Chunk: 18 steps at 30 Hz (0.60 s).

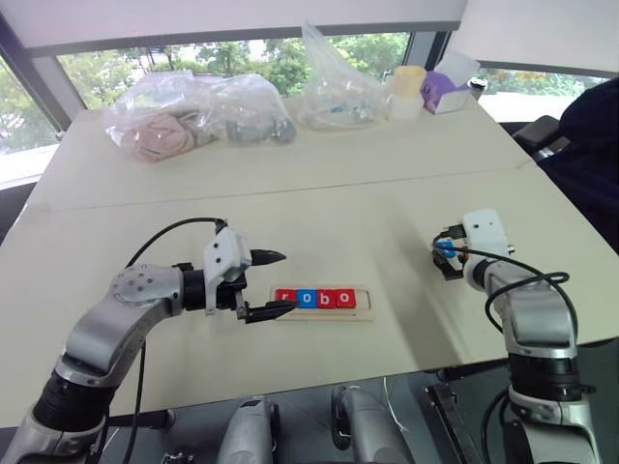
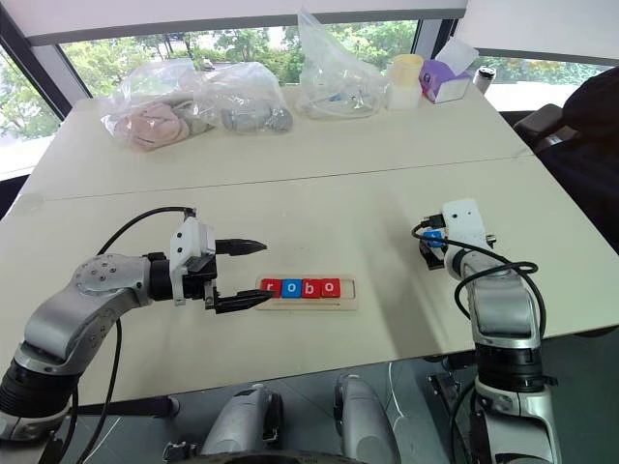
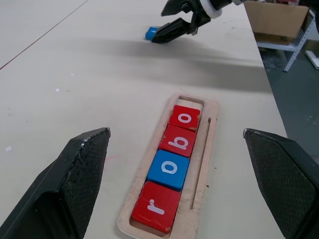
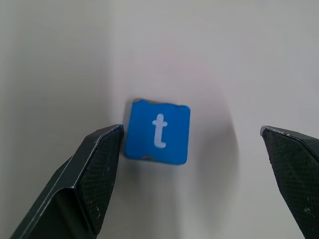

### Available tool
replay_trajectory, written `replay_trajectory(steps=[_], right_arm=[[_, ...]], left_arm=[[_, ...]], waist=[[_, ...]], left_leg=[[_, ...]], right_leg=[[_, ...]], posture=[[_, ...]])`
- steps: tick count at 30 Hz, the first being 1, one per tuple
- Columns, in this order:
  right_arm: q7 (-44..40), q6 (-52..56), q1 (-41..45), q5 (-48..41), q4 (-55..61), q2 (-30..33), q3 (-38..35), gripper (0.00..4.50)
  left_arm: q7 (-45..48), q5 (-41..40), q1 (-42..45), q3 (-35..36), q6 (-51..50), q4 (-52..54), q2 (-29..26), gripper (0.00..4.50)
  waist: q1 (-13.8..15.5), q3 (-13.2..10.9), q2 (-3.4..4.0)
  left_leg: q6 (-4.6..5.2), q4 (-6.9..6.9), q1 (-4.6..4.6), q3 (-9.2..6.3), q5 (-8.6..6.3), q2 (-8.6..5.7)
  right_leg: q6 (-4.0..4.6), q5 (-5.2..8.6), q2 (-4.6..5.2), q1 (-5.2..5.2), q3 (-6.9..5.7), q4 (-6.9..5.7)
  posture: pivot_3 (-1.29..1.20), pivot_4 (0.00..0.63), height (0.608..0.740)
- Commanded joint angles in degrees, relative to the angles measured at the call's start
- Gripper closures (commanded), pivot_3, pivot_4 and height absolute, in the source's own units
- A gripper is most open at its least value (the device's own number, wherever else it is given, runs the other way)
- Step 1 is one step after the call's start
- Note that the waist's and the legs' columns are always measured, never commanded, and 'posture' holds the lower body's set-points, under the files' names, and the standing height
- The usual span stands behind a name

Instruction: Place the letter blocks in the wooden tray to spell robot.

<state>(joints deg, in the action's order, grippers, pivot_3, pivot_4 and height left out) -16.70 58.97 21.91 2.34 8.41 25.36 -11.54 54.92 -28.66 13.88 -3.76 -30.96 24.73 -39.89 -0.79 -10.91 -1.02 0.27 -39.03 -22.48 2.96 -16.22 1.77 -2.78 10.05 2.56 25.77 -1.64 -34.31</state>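
L arm bent in across the front, wrist turned toward the R side; left gripper (image 1: 270, 283) pointing sideways, slightly down, jaws wide apart, nothing between; R arm stretched fwd, wrist pitched down; right gripper (image 3: 175, 22) angled down, jaws spread wide, nothing gripped

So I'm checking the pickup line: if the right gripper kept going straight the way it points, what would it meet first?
Most likely the blue t block lying on the table. The right gripper is open and aimed down at it, with the block between its fingers, nearer one side. Depth is hard to judge.
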Motion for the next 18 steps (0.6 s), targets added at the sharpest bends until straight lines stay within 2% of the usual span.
replay_trajectory(steps=[1, 2, 5, 8, 10, 14, 18], right_arm=[[1.1, -0.4, 1.8, -2.0, -3.6, -0.8, -2.6, 0.04], [1.2, 0.7, 2.7, -3.2, -4.3, -1.7, -3.2, 0.04], [1.1, 2.1, 3.6, -4.5, -5.0, -2.7, -2.8, 0.87], [1.2, 4.6, 2.9, -5.9, -2.4, -3.6, -2.1, 2.45], [1.3, 5.9, 2.4, -6.4, -0.9, -3.6, -1.7, 3.32], [1.1, 14.4, -0.9, -8.5, 10.5, -4.1, -1.0, 3.32], [1.6, 30.9, -4.9, -11.2, 30.5, -7.3, -2.0, 3.32]], left_arm=[[-0.4, 0.0, -0.2, 0.7, 0.6, 1.3, -0.3, 0.0], [-0.6, 0.0, -0.3, 0.8, 0.6, 1.5, -0.2, 0.0], [-0.9, 0.0, -0.5, 0.8, 0.6, 1.6, -0.2, 0.0], [-1.0, 0.0, -0.4, 0.8, 0.7, 1.4, 0.0, 0.0], [-1.2, 0.1, -0.2, 0.6, 0.8, 1.3, 0.1, 0.0], [-0.8, 0.0, 0.0, 0.3, 1.0, 0.9, 0.2, 0.0], [0.1, 0.1, 0.4, -0.1, 1.4, -0.1, 0.3, 0.0]], waist=[[0.0, 0.0, -0.01], [0.0, 0.0, -0.02], [-0.2, 0.0, -0.02], [-0.1, 0.0, -0.02], [-0.1, 0.0, -0.02], [0.0, 0.0, -0.02], [0.1, 0.0, 0.01]], left_leg=[[0.0, 0.0, 0.01, -0.01, 0.0, 0.0], [0.0, 0.0, 0.02, -0.02, 0.0, 0.0], [0.0, -0.01, 0.04, -0.01, 0.0, 0.03], [0.0, 0.0, 0.05, -0.03, 0.0, 0.04], [0.0, 0.0, 0.04, -0.05, 0.0, 0.04], [0.0, 0.1, 0.02, -0.09, 0.0, 0.05], [0.0, 0.15, -0.03, -0.14, 0.0, 0.09]], right_leg=[[0.0, 0.0, -0.01, -0.01, 0.0, -0.01], [0.0, 0.0, -0.01, -0.02, 0.0, 0.0], [0.0, 0.0, -0.03, -0.03, 0.01, 0.0], [0.0, 0.0, -0.04, -0.03, 0.0, -0.02], [0.0, 0.0, -0.04, -0.03, 0.0, -0.02], [-0.01, 0.01, -0.04, -0.01, -0.01, -0.01], [-0.02, 0.02, -0.04, 0.08, -0.02, -0.01]], posture=[[0.0, 0.15, 0.74], [0.0, 0.15, 0.74], [0.0, 0.15, 0.74], [0.0, 0.15, 0.74], [0.0, 0.15, 0.74], [0.0, 0.15, 0.74], [0.0, 0.15, 0.74]])
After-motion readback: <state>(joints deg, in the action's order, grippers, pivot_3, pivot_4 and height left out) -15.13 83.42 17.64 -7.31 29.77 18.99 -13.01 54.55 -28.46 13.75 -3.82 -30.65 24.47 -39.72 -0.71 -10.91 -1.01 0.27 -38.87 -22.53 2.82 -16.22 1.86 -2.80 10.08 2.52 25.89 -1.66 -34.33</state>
